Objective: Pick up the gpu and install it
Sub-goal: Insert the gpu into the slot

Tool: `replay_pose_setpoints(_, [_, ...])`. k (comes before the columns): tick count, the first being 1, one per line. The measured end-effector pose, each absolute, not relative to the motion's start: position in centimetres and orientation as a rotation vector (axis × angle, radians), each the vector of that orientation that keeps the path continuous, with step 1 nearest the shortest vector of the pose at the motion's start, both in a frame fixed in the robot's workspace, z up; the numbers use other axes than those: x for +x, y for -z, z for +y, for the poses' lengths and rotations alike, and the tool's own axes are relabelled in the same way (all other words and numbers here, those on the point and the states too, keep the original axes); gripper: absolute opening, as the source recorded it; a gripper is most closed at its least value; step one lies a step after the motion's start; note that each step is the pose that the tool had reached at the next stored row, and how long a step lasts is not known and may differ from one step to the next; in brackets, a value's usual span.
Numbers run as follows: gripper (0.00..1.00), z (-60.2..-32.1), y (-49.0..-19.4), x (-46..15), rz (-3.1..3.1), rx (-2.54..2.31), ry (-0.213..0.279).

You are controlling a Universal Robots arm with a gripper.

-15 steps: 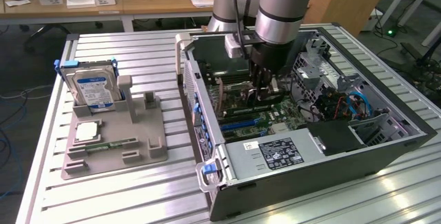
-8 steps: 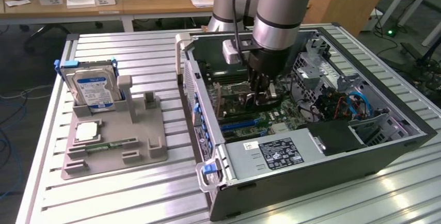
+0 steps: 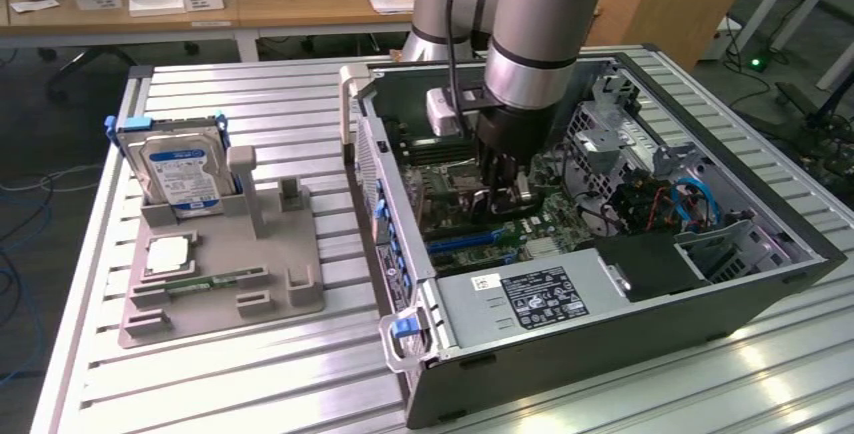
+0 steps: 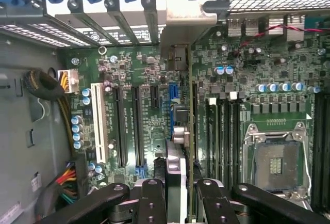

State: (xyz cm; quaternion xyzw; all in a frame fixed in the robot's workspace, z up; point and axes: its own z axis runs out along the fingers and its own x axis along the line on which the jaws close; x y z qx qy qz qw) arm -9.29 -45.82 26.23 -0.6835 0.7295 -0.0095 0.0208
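The gpu (image 4: 179,131) is seen edge-on in the wrist view, a thin card running down the middle of the motherboard (image 4: 139,74). Its silver end bracket (image 4: 183,15) sits up against the case's rear slot openings. My gripper (image 4: 180,198) is shut on the card, with one black finger (image 4: 152,201) on each face. In the exterior view the gripper (image 3: 501,189) reaches straight down inside the open computer case (image 3: 587,334), low over the motherboard. Whether the card's edge sits in a slot I cannot tell.
Black expansion slots (image 4: 129,126) and a white slot (image 4: 97,123) lie beside the card, and the CPU socket (image 4: 276,164) on its other side. Outside the case, at the exterior view's left, a grey fixture (image 3: 220,274) holds a hard drive (image 3: 184,176) and a RAM stick (image 3: 214,282).
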Motion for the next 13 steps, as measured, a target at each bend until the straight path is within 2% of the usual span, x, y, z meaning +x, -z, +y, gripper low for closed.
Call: replay_pose_setpoints(13, [0.28,-46.03,-25.51,-10.03,2.262,-2.120,0.029])
